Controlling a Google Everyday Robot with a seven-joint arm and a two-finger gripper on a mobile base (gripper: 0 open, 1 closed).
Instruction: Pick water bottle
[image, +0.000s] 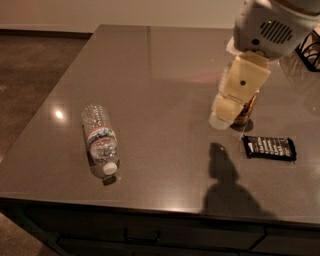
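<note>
The water bottle (100, 137) is a small clear ribbed bottle with a red, white and blue label band. It lies on its side on the left part of the dark table (170, 70), its white cap pointing to the table's front edge. My gripper (223, 114) hangs above the table's right half, pointing down and left, well to the right of the bottle and apart from it. It holds nothing that I can see.
An orange drink can (248, 111) stands right behind the gripper, mostly hidden by it. A dark snack packet (269, 147) lies flat to the gripper's lower right. A black wire object (308, 50) sits at the far right edge. The floor lies beyond the table's left edge.
</note>
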